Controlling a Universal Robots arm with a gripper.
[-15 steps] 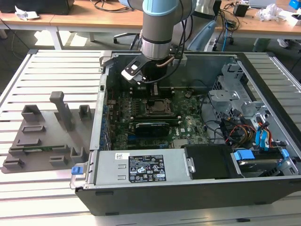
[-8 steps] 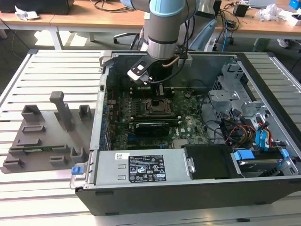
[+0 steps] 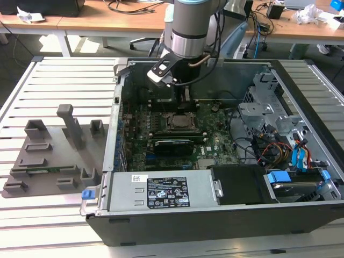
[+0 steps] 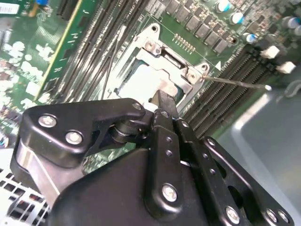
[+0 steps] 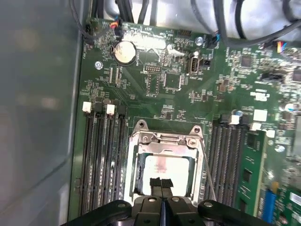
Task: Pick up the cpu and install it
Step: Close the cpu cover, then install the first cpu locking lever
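Cpu: flat, pale silvery square.

Behind me I've got wooden desks littered with cables, and underneath, a pale slatted tabletop, brightly lit.

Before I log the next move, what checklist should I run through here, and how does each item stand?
1. cpu lies within the socket frame: ok.
2. cpu seated flat: cannot tell.
3. gripper over the cpu, shut: ok.
4. Nothing held in the gripper: ok.
5. retention lever latched: cannot tell.
6. case open, arm reaching in: ok.
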